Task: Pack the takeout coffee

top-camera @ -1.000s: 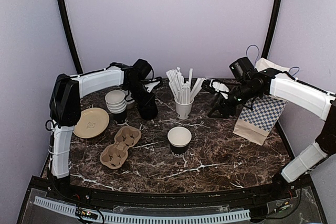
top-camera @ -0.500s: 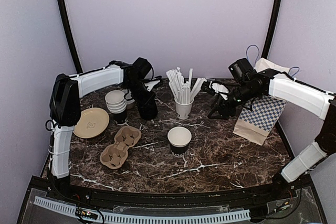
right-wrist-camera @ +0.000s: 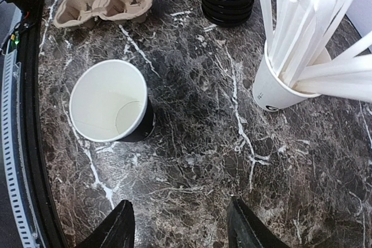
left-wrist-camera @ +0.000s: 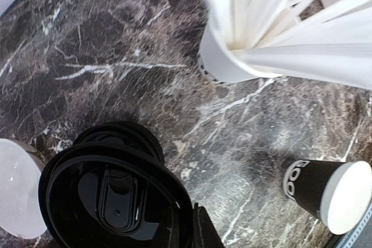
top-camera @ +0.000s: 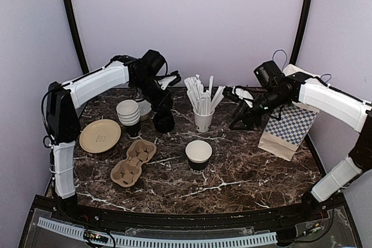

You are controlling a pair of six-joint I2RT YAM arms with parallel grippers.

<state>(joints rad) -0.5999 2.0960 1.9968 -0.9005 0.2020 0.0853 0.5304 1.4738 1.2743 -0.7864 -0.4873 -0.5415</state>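
Currently the takeout coffee cup (top-camera: 199, 155) stands upright and uncapped on the marbled bench (top-camera: 244, 172), in front of the white straw cup (top-camera: 203, 121), its white inside showing. The left pincer (top-camera: 160, 104) is clamped on a single black lid (left-wrist-camera: 116, 196), held just above the low stack of lids (top-camera: 164, 123), which sits between the straw cup and the stack of lidless cups (top-camera: 128, 111). The right pincer (right-wrist-camera: 180, 204) hangs over bare bench to the right of the straw cup, near the checked paper bag (top-camera: 288, 132), its fingers spread apart with nothing between them. A tan plate (top-camera: 100, 136) and a pulp cup carrier (top-camera: 133, 162) lie on the left side.
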